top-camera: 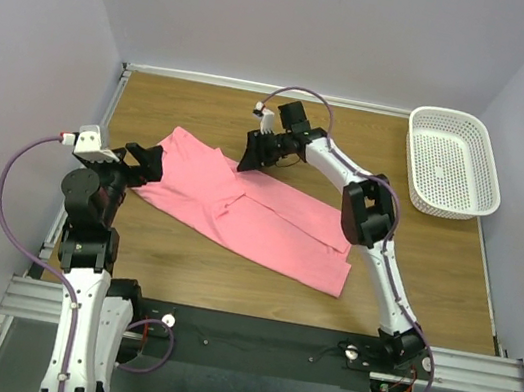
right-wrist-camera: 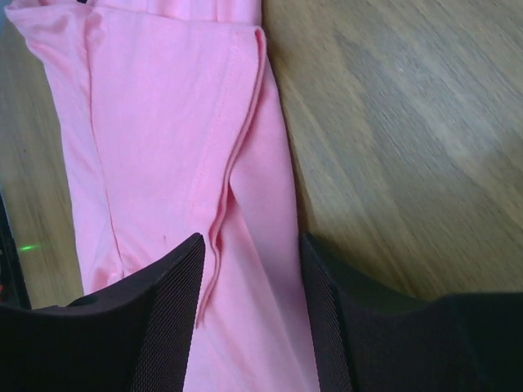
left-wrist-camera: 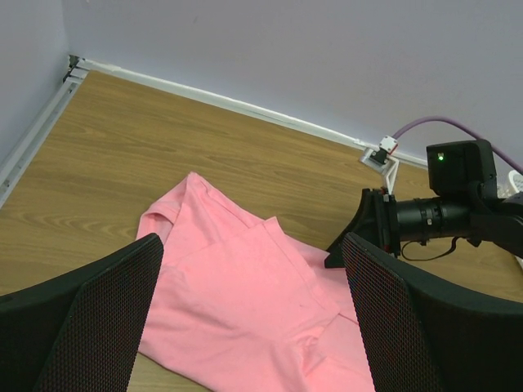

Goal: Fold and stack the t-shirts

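One salmon-pink t-shirt point(top-camera: 258, 218) lies partly folded on the wooden table point(top-camera: 430, 277), running from upper left to lower right. It also shows in the left wrist view point(left-wrist-camera: 245, 294) and the right wrist view point(right-wrist-camera: 163, 122). My left gripper point(top-camera: 151, 164) is open and hovers high over the shirt's left end, its fingers wide apart point(left-wrist-camera: 252, 245). My right gripper point(top-camera: 247, 163) is low at the shirt's far edge. Its fingers point(right-wrist-camera: 176, 286) stand apart with the shirt's edge and a folded hem between them point(right-wrist-camera: 249, 245). No second shirt shows.
A white plastic mesh basket point(top-camera: 450, 163) stands at the back right of the table. The right arm's wrist point(left-wrist-camera: 441, 216) reaches over the far side of the shirt. Walls close the table in at the left, back and right.
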Available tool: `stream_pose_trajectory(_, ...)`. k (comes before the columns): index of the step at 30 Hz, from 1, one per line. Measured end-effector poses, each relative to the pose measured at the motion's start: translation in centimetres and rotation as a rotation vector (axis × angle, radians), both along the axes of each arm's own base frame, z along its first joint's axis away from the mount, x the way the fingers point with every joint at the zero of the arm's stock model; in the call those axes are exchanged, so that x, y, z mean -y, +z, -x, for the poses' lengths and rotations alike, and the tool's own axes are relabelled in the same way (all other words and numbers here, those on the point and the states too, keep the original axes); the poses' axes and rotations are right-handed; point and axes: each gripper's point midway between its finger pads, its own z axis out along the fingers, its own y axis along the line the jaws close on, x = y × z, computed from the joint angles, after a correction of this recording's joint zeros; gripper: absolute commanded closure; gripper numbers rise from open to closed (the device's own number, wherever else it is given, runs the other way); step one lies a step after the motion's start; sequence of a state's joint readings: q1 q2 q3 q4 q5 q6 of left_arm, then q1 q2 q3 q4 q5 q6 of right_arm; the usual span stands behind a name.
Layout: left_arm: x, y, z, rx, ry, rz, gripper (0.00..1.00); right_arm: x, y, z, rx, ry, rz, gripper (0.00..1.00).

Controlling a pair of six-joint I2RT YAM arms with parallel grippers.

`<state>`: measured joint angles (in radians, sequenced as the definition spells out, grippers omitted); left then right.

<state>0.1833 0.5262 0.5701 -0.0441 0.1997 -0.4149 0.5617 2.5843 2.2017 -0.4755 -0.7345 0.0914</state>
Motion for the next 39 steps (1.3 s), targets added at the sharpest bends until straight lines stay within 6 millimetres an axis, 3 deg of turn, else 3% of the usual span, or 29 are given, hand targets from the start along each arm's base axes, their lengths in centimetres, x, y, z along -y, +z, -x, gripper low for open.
stream_pose_trajectory(2,0.0,-0.1,0.0,-0.002,-0.001,0.000,0.02,-0.8,0.0,0.0,-0.014,0.003,-0.020,0.44)
stream_pose_trajectory(8,0.0,-0.2,-0.1,-0.005,0.000,0.001,0.02,-2.1,-0.5,-0.5,-0.054,-0.014,-0.053,0.66)
stream_pose_trajectory(11,0.0,-0.2,-0.1,-0.005,0.000,0.001,0.02,-2.2,-0.9,-0.6,-0.078,-0.036,-0.051,0.87)
stream_pose_trajectory(14,0.0,-0.2,-0.1,-0.005,-0.001,0.001,0.02,-2.2,-1.2,-0.8,-0.091,-0.060,-0.044,0.97)
stream_pose_trajectory(20,0.0,-0.2,-0.1,-0.005,-0.001,0.001,0.02,-1.2,-1.2,-2.9,-0.095,-0.162,-0.030,1.00)
stream_pose_trajectory(24,0.1,-0.3,-0.2,-0.008,-0.005,0.002,0.02,2.0,-1.2,-6.7,-0.071,-0.284,-0.024,0.99)
stream_pose_trajectory(26,0.2,-0.4,-0.4,-0.014,-0.014,0.004,0.02,4.4,-1.3,-8.8,-0.063,-0.350,-0.024,0.96)
stream_pose_trajectory(29,0.3,-1.2,-0.9,-0.044,-0.026,0.015,0.02,9.8,-1.2,-11.9,-0.064,-0.469,-0.025,0.73)
stream_pose_trajectory(30,0.3,-1.6,-1.1,-0.056,-0.030,0.021,0.02,11.3,-1.1,-12.5,-0.065,-0.496,-0.024,0.58)
stream_pose_trajectory(33,0.9,-3.1,-1.9,-0.101,-0.058,0.073,0.03,15.7,-0.5,-13.8,-0.053,-0.560,-0.027,0.38)
stream_pose_trajectory(36,1.6,-6.0,-2.9,-0.178,-0.088,0.139,0.05,19.5,0.2,-13.7,-0.021,-0.607,0.015,0.31)
stream_pose_trajectory(39,3.8,-9.8,-3.9,-0.301,-0.142,0.214,0.07,21.3,0.4,-12.0,0.028,-0.595,0.091,0.25)
